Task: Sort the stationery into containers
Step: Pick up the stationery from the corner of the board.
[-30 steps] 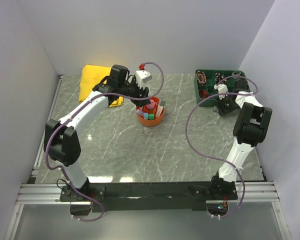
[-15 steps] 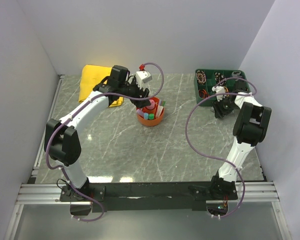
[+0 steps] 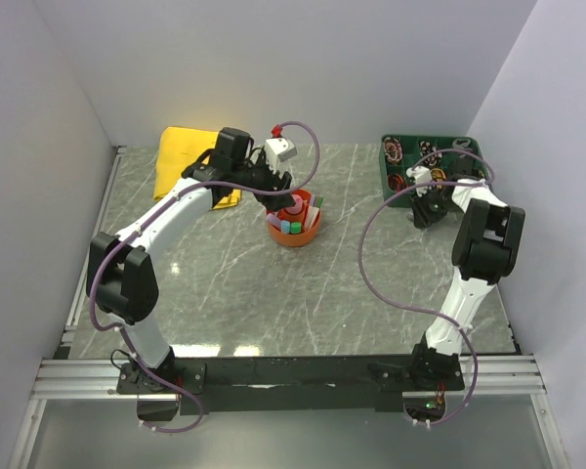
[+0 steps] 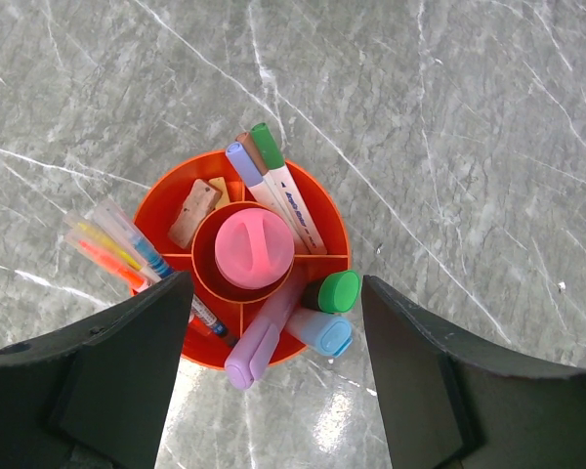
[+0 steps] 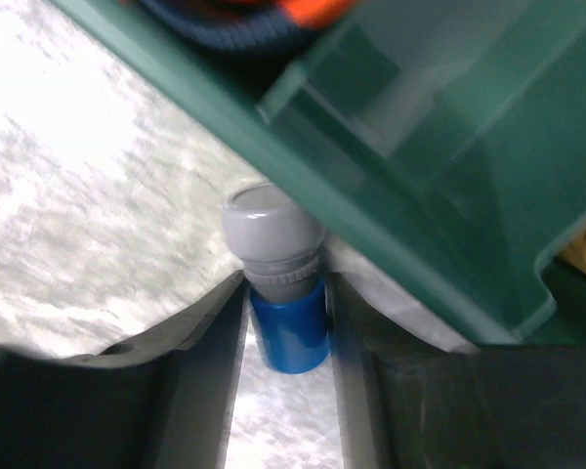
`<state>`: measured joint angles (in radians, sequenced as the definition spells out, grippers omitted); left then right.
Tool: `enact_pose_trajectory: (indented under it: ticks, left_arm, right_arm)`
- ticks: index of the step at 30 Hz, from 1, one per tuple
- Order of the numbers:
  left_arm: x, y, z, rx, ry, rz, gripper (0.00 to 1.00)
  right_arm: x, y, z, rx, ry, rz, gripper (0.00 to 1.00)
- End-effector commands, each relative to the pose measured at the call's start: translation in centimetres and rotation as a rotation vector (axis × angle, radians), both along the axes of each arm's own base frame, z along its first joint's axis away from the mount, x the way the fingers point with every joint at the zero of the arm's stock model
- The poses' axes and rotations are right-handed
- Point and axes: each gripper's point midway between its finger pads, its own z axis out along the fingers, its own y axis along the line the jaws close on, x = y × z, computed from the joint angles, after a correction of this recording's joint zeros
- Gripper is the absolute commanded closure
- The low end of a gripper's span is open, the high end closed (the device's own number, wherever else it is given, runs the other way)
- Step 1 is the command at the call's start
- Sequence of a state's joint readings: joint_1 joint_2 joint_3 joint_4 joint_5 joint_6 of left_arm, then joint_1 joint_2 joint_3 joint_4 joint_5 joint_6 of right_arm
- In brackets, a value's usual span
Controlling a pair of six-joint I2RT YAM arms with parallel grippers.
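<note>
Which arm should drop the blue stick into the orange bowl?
Right, I think. The right tool is shut on the blue stick with the grey cap, beside the green tray. The left tool hangs open and empty over the orange bowl.

A grey-capped blue tube [image 5: 279, 288] between fingers of right tool [image 5: 285, 295], beside green tray [image 5: 439, 186].

The left arm [image 3: 176, 220] and right arm [image 3: 469, 283] have white link shells and bulky black joint housings. A lilac cable [image 3: 360, 244] loops along each. The left wrist carries a white camera block [image 3: 280, 149] with a red plug. The left pincer [image 4: 273, 281] has broad matte black fingers [image 4: 117, 391]; the right pincer [image 5: 283, 293] has the same.
</note>
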<state>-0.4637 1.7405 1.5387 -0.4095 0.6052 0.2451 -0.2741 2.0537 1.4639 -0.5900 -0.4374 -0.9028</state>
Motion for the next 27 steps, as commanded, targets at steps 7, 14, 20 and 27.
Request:
enact_pose_trajectory:
  ticks: [7,14,20,27]
  left_arm:
    - [-0.7,-0.4,1.7,-0.037,-0.026,-0.024,0.25]
    - [-0.3,0.7,1.9,-0.03,-0.05,0.055,0.24]
    - [2.9,4.2,1.8,-0.005,-0.061,0.27,0.23]
    - [5.9,10.0,3.0,-0.01,-0.07,0.503,0.23]
  right_arm:
    - [-2.3,3.4,5.1,0.052,-0.024,0.081,0.84]
    - [-3.6,12.3,15.8,0.228,-0.175,0.236,0.87]
    - [1.0,20.8,21.2,0.412,-0.265,0.268,0.87]
    - [5.0,27.6,22.8,0.523,-0.267,0.316,0.87]
